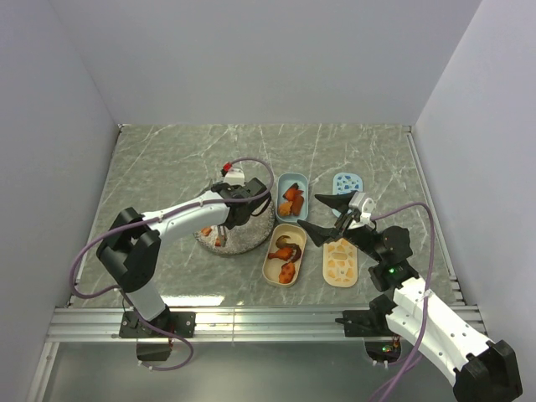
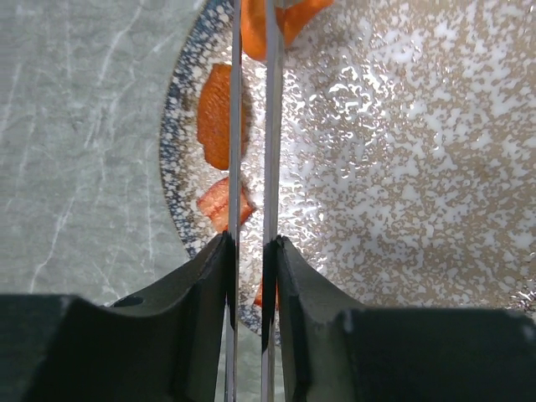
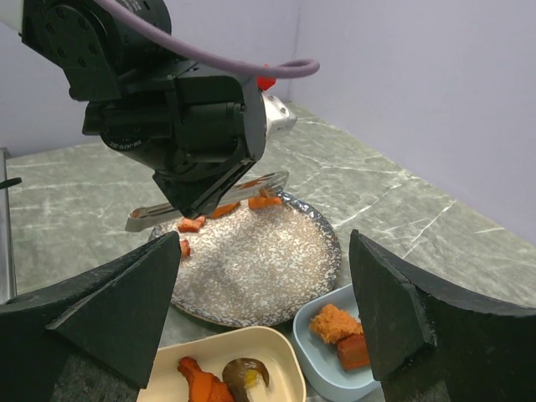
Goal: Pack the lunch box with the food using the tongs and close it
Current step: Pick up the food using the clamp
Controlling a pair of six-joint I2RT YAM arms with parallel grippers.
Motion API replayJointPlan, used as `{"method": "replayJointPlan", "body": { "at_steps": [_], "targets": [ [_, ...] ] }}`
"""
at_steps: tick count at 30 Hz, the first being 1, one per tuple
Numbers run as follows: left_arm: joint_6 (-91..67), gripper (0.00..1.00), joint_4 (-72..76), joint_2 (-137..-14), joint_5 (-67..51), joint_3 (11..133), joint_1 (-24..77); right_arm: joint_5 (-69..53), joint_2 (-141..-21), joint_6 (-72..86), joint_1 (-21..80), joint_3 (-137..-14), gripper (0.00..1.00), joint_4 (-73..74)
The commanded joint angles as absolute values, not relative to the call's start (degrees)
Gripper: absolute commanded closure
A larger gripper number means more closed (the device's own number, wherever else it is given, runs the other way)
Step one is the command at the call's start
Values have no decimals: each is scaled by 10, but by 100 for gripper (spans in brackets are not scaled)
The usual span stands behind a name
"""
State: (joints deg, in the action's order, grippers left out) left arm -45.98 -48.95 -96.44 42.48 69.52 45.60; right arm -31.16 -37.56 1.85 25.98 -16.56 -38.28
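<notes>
My left gripper point(image 1: 224, 219) point(image 2: 251, 243) is shut on the metal tongs point(image 2: 273, 126) point(image 3: 209, 201), its fingers pressing both blades close together over the speckled plate point(image 1: 241, 243) point(image 2: 402, 167) point(image 3: 251, 268). Orange food chunks point(image 2: 219, 117) point(image 3: 191, 224) lie along the plate's rim, and one piece point(image 2: 251, 33) point(image 3: 265, 202) sits between the blades near their tips. The lunch box is a cream tub point(image 1: 289, 232) point(image 3: 276, 352) and a blue tub point(image 1: 291, 177) point(image 3: 322, 368), both open with food inside. My right gripper point(image 1: 325, 216) point(image 3: 264, 239) hangs open beside the tubs, holding nothing.
Two patterned lids lie flat to the right of the tubs: a blue one point(image 1: 347, 182) at the back and a cream one point(image 1: 340, 261) nearer, partly under my right arm. White walls close in the marbled table on three sides.
</notes>
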Motion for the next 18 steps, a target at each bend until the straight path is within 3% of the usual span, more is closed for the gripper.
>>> {"method": "replayJointPlan", "body": {
  "at_steps": [1,14,16,18],
  "targets": [
    [-462,71,-518,-932,458,733,461,-316,-372,16,258,-167,12,-399],
    [-458,69,-529,-899,456,737,471,-316,-376,16,258,-170,12,-398],
    [-461,67,-529,-902,449,728,472,-316,-378,16,258,-170,12,-397],
    [-471,57,-537,-904,450,721,475,-316,-377,17,258,-171,12,-396]
  ]
}}
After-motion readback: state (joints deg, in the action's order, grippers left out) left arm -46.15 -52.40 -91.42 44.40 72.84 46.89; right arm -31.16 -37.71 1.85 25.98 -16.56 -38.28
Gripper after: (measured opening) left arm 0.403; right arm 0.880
